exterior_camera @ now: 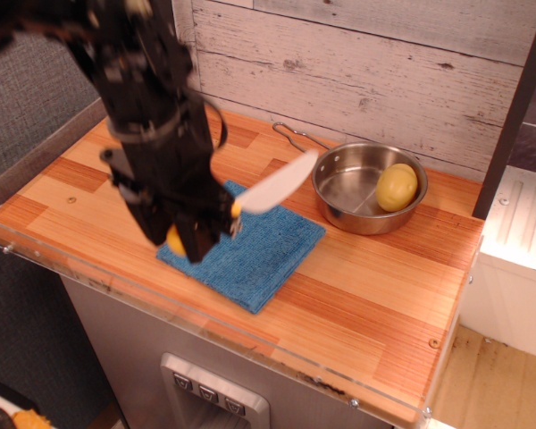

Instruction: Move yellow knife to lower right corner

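While clamped on its handle, tool with yellow knife above the blue cloth.

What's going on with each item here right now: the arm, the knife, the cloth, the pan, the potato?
gripper: shut on the yellow knife's handle, raised over the cloth.
yellow knife: held in the air, white blade pointing toward the pan.
blue cloth: lying flat on the countertop.
steel pan: upright, holding the potato.
potato: resting inside the pan.
lower right corner: bare.

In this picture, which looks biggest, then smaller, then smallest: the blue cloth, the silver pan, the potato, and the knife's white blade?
1. blue cloth
2. silver pan
3. white blade, though it is lifted nearer the camera
4. potato
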{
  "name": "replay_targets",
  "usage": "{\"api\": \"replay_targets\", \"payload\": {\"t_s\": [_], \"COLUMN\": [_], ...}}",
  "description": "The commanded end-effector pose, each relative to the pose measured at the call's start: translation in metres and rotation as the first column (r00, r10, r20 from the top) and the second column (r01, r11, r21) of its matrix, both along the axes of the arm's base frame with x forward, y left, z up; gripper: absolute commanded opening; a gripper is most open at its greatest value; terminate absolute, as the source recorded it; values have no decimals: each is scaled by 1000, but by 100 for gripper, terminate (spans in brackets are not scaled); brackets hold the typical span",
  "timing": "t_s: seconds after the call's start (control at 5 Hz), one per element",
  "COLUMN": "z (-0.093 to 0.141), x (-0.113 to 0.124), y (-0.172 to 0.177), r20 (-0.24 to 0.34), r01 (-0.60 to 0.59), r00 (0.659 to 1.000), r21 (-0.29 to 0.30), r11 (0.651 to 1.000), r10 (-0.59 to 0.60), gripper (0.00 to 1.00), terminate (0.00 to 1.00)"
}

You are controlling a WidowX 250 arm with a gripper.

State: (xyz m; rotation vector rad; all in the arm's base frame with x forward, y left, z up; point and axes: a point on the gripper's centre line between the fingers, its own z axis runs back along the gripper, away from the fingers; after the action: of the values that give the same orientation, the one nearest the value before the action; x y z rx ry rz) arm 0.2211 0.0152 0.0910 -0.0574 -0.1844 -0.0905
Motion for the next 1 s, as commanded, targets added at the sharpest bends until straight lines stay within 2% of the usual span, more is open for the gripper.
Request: {"api": "replay_targets", "payload": {"t_s": [0.0, 0.2, 0.4, 0.6, 0.8], "z": [6, -15, -47, -66, -76], "x": [7, 7, 7, 6, 0], "y": [-80, -106, -107, -107, -110], "r20": [23, 18, -12, -47, -83], "r01": [-50, -46, -94, -125, -237], "r00": [999, 999, 995, 990, 967], "r21": [39, 139, 193, 191, 49], "r11": [998, 989, 977, 974, 970], "r10": [49, 44, 98, 136, 240], "gripper": [0, 0, 0, 0, 0], "terminate": [0, 0, 0, 0, 0]}}
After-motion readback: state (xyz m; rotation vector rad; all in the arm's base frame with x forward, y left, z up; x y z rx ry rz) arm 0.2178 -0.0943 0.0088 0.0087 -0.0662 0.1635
